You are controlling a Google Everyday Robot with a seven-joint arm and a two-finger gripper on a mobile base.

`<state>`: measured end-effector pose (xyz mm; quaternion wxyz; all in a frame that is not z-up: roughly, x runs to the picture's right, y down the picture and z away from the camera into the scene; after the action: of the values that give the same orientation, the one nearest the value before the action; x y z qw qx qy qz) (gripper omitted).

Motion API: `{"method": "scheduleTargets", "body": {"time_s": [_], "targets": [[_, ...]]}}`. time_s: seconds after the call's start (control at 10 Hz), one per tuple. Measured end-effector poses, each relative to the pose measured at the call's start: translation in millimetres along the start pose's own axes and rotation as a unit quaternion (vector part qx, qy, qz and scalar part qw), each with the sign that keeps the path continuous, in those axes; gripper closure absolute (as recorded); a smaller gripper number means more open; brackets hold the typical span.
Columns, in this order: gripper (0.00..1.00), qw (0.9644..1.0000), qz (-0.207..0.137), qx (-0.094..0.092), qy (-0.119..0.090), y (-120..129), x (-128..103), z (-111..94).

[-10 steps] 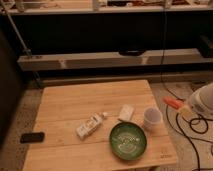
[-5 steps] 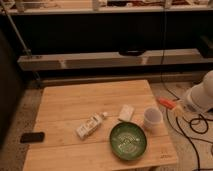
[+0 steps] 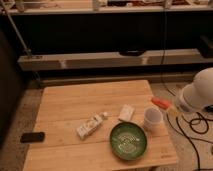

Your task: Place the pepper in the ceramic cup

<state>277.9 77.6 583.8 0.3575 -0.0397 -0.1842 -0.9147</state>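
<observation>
Pepper [image 3: 161, 103], small and orange-red, was held in the air near the right edge of the wooden table [image 3: 75, 105], just above and to the right of the ceramic cup [image 3: 152, 118] and right at the tip of the gripper [image 3: 170, 107]; it was pinched by the gripper. The gripper belonged to the bulky white arm [image 3: 197, 97] that came in from the right side of the view, its end reaching over the table's right edge close to the cup. The white cup stood upright near the right edge of the table, just to the upper right of the green bowl [image 3: 129, 140] and just right of the small white block [image 3: 126, 112]. The bowl sat near the front edge. To its left, a white labelled bottle [image 3: 91, 125] lay on its side, angled with its cap toward the block. A dark flat phone-like object [image 3: 32, 136] lay at the table's left edge, well apart from everything else. Black cables [image 3: 197, 125] trailed across the floor on the right, below the arm. Behind the table ran a low shelf [image 3: 100, 60] against a dark background.
</observation>
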Motion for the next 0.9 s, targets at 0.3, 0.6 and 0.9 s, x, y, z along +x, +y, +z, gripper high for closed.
{"method": "scheduleTargets", "body": {"time_s": [0.3,0.6,0.9], "targets": [[0.86,0.9998,0.010,0.004,-0.015,1,0,6],[0.86,0.9961,0.054,0.015,-0.067,25,-30,35],[0.86,0.9916,0.070,0.036,-0.103,31,-41,52]]}}
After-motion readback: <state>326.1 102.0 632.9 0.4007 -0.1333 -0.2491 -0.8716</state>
